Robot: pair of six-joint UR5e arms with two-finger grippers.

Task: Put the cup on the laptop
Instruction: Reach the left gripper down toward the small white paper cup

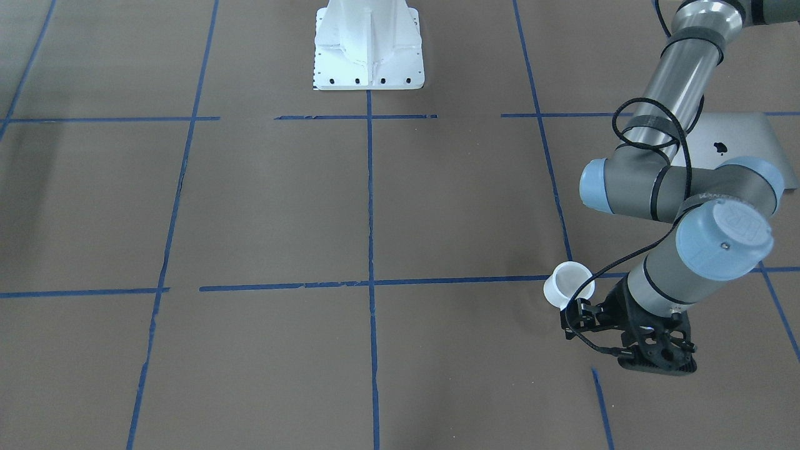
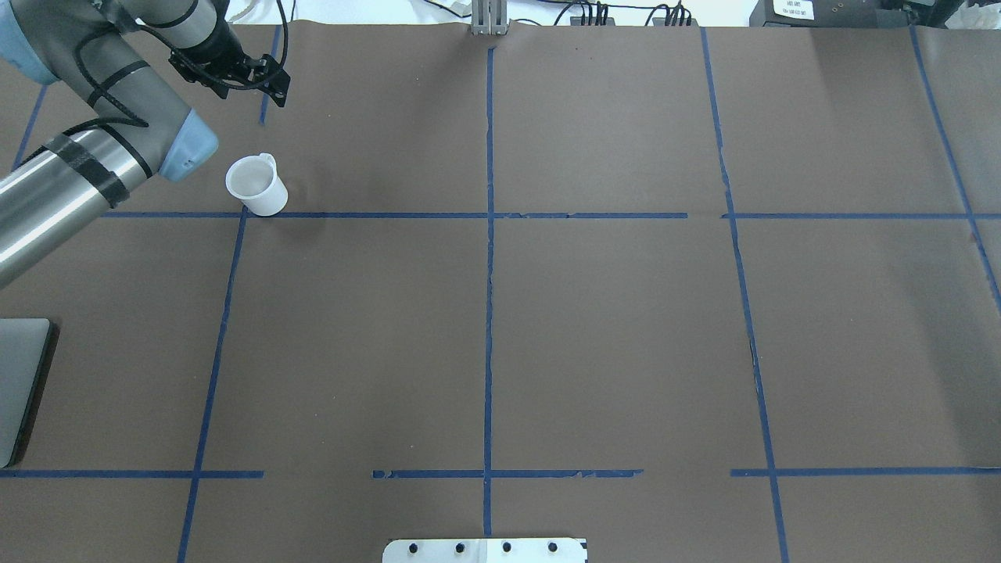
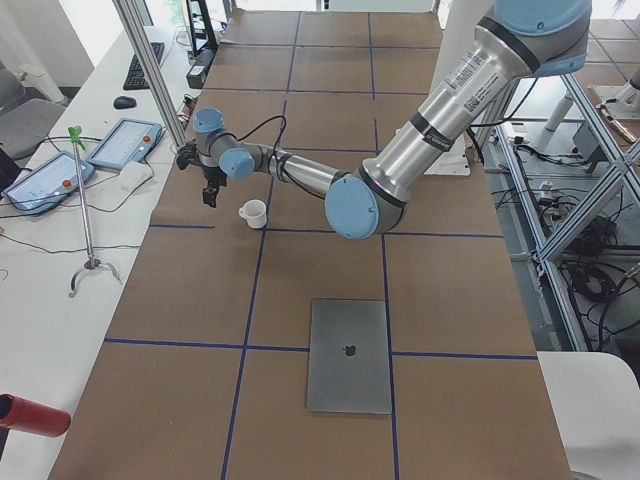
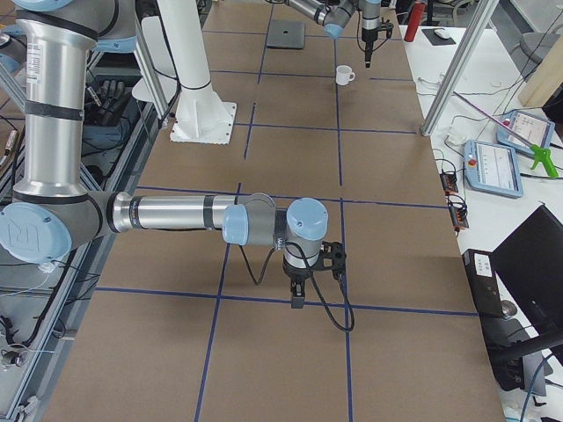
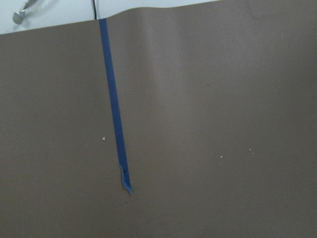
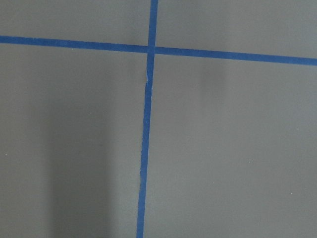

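Observation:
The small white cup (image 1: 569, 285) stands upright on the brown table, near a blue tape crossing; it also shows in the overhead view (image 2: 255, 184). My left gripper (image 1: 570, 326) hangs just past the cup on the side away from the robot's base, apart from it, fingers wide open and empty; it shows in the overhead view (image 2: 274, 86) too. The silver laptop (image 1: 744, 140) lies closed and flat behind my left arm, its edge visible at the overhead view's left border (image 2: 19, 383). My right gripper (image 4: 296, 299) shows only in the exterior right view; it is empty, but I cannot tell whether it is open or closed.
The robot's white base (image 1: 369, 47) stands at the table's middle rear. Blue tape lines (image 2: 489, 234) divide the brown table into squares. Tablets and a stand (image 3: 85, 200) lie on the side bench beyond the table.

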